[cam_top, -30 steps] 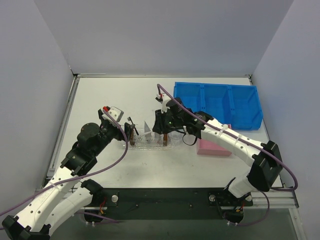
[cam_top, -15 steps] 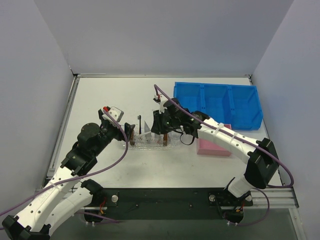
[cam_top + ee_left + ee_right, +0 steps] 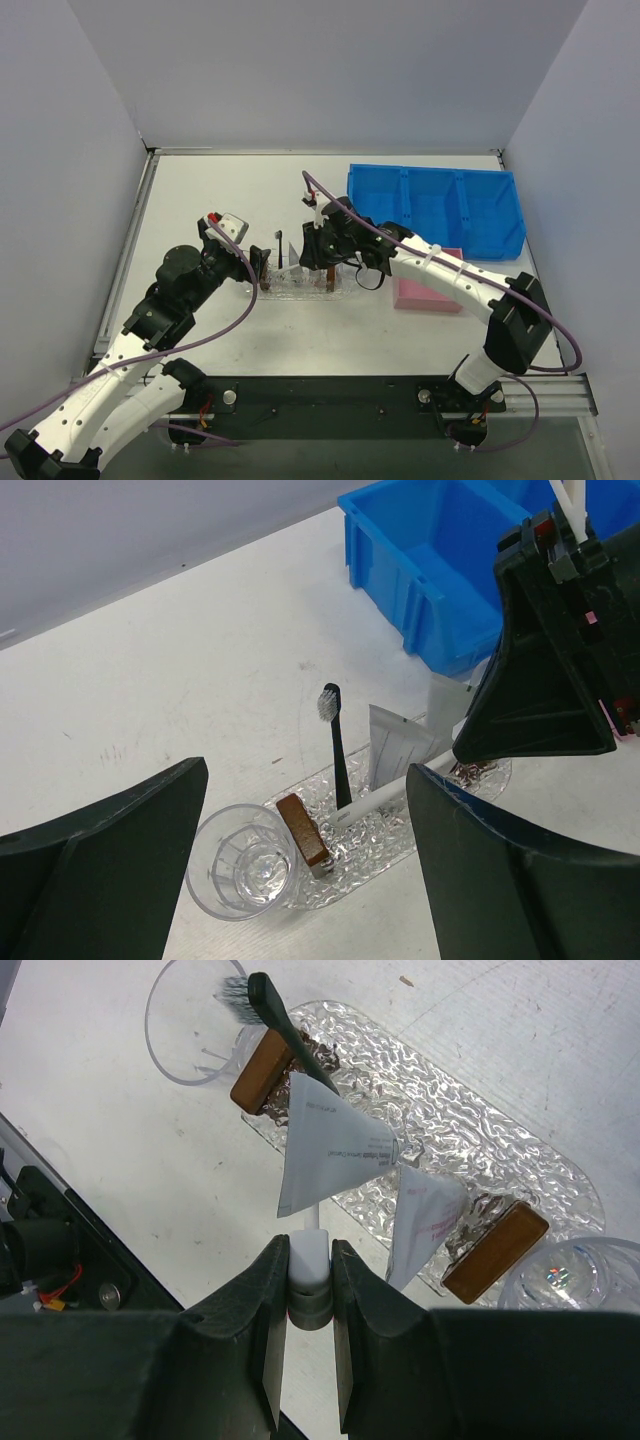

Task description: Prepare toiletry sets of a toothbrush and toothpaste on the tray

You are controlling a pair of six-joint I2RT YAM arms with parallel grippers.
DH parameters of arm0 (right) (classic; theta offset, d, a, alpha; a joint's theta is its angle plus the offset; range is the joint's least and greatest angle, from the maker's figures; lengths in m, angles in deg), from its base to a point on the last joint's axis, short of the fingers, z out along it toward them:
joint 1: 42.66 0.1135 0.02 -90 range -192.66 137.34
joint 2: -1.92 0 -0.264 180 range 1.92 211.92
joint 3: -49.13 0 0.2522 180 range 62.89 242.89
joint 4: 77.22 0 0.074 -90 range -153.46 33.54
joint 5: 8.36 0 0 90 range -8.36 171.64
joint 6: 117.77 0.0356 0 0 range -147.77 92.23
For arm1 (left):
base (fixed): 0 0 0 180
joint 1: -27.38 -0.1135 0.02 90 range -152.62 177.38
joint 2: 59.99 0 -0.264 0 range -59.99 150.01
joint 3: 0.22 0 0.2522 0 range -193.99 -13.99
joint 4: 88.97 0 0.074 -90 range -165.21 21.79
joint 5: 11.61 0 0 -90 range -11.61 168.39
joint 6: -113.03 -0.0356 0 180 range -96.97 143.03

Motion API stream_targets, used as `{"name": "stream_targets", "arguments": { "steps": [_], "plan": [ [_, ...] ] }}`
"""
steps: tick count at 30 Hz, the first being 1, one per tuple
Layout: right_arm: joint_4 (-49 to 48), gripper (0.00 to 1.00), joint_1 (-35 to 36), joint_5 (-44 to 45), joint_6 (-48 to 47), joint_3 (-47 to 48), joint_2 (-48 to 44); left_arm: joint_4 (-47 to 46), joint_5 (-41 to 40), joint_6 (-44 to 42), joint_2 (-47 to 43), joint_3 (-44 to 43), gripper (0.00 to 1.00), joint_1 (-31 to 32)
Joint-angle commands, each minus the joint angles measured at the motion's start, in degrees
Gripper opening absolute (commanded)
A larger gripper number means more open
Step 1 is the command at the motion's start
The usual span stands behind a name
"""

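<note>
A blue three-compartment bin (image 3: 400,200) occupies the far right of the table (image 3: 220,190), a pink rectangular box (image 3: 425,295) lies near its front, and two brown blocks (image 3: 303,830) (image 3: 495,1250) each stand just beside a clear cup (image 3: 245,860) (image 3: 590,1270).

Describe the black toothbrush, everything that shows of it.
The black toothbrush is thin and straight, plastic by the look of it, with a small head of pale grey bristles. It stands nearly upright, bristle end up. Its lower end goes down onto the clear tray between a brown block and a toothpaste tube. Its foot is hidden, so what props it cannot be told.
</note>
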Motion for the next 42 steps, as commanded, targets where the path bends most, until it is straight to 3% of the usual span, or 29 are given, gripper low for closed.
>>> {"name": "stream_targets", "arguments": {
  "steps": [1, 21, 34, 42],
  "plan": [
    [-1.24, 0.00, 0.62, 1.24, 0.13, 2.67, 0.86, -1.70, 0.88, -0.33, -0.13, -0.29, 0.91, -0.30],
    [-0.54, 0.05, 1.32, 1.68, -0.13, 4.70, 3.94, -1.70, 1.05, -0.42, -0.30, -0.29, 0.91, -0.30],
    [0.61, 0.27, 1.85, 3.70, -0.66, 4.96, 3.76, -1.87, 1.23, -0.42, -0.39, -0.12, 0.91, -0.30],
    [0.61, 0.34, 2.20, 3.87, -0.92, 4.87, 3.58, -1.96, 1.23, -0.51, -0.57, -0.20, 0.91, -0.30]
  ]
}}
